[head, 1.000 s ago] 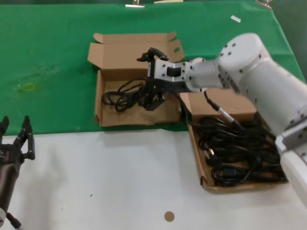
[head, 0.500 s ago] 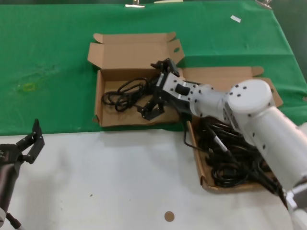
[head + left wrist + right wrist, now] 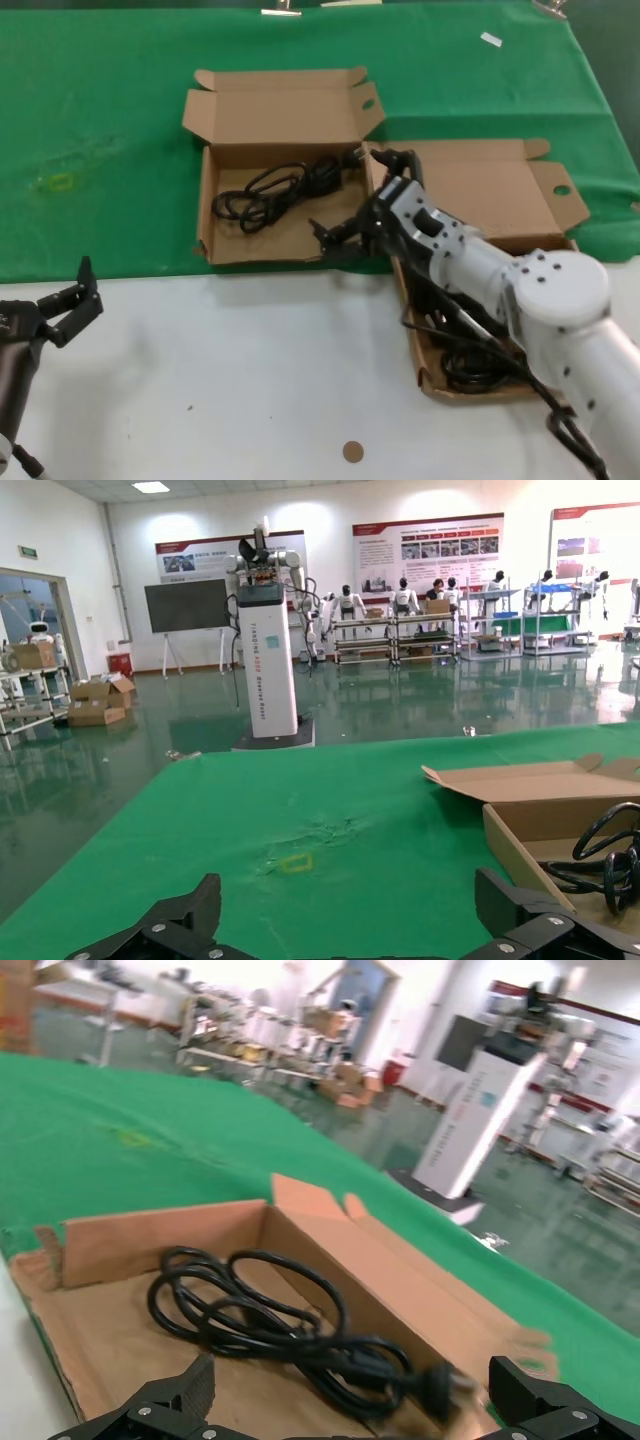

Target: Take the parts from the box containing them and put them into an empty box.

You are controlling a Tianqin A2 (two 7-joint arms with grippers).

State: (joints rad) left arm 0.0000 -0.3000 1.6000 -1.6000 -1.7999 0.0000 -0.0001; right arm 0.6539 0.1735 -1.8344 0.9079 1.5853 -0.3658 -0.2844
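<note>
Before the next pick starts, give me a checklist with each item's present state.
1. Right gripper free of cable: ok, its fingers are open and hold nothing, at the near right corner of the left-hand box.
2. Delivered cable inside that box: ok, it lies on the floor, nothing over the walls.
3. Cables left to move: ok, a pile still fills the right-hand box, partly hidden by the right arm.
4. Both lids folded back: ok.
5. Left gripper out of the way: ok, open over the white table, far from both boxes.
6. Next cable untangled from the pile: cannot tell.
</note>
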